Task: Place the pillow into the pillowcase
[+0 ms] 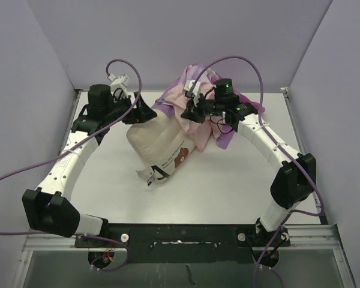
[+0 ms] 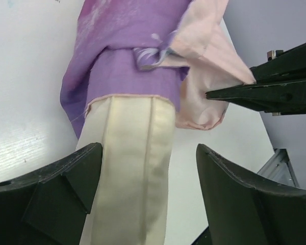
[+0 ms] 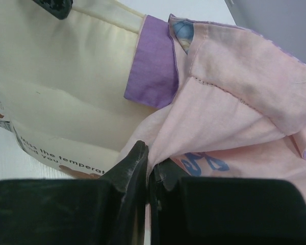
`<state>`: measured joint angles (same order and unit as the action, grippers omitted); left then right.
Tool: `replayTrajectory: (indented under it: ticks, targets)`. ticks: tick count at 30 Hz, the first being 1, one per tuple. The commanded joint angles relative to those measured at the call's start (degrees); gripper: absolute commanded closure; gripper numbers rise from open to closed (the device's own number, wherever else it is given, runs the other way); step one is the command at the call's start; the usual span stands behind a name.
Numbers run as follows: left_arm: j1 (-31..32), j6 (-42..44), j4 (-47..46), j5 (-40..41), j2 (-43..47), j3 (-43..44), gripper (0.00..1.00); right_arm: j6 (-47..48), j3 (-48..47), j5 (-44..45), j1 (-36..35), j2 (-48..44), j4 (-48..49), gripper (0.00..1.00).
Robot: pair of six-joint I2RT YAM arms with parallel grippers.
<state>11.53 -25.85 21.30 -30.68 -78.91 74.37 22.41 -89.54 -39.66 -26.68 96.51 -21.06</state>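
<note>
Starting at the near end: the pillow [image 1: 159,147] lies on the bench [image 1: 228,180] roughly mid-way between both arms. Its tag, its bear face and its line of black text all sit at that near end. Plump, soft and probably light, so I'd expect it to squash and bulge rather than slide cleanly.

Beside the pillow's far-left edge, the left claw [image 2: 149,153] is released. Its fingers [image 2: 56,184] stand wide either side of the cream side panel and clamp nothing. A good hold for pushing looks to be that seamed side panel or a near corner, pinched deep, since a shallow pinch on the smooth cover could slip.

At the pillow's far end, the pillowcase [image 1: 195,99] has its purple hem over just the far part of the pillow. Most of the pillow is bare. The rest of the fabric is bunched beyond and to the right of the pillow.

Right of the pillow's far end, the right claw [image 3: 149,163] is clenched on a fold of the pale pink reverse near the opening. The fabric is thin and limp and won't hold its mouth open unaided. Best gripped at the hem edge, not the loose body.

Count: one pillow, one pillowcase, one tag, one bear face, two claws.
</note>
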Motion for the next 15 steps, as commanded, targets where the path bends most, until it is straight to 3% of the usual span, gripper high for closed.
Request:
replayTrajectory:
  ticks: [1, 8, 15]
  targets:
    - [6.5, 7.4, -0.5, 11.3, -2.5, 9.3, 0.27, -1.5, -3.2, -2.2, -0.4, -0.4, 2.9, 1.0]
    - [9.5, 6.5, 4.5, 21.3, -9.0, 17.9, 0.22, -1.6, -3.1, -2.4, -0.4, -0.8, 2.9, 1.0]
    - [9.5, 5.1, 9.3, 17.0, -14.7, 23.1, 0.42, -1.5, -2.4, -2.3, -0.3, -1.4, 3.0, 1.0]
